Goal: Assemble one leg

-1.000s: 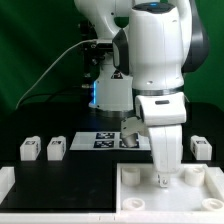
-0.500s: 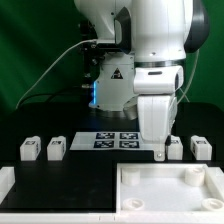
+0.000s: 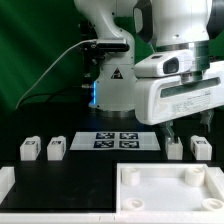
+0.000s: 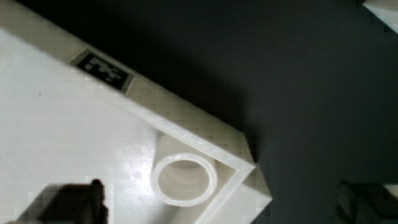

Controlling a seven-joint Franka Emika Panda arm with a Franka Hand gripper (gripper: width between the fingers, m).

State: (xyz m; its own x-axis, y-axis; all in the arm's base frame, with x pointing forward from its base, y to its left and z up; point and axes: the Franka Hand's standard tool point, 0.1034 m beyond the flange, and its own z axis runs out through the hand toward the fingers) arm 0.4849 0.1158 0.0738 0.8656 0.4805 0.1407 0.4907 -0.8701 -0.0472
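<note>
Black worktop, green backdrop. Four legs sit on it in a row, two at ext. view's left, two at its right behind the tabletop, blank faces toward that camera; too squat to tell a long axis. Hand hangs above the right two, fingers apart, empty.
</note>
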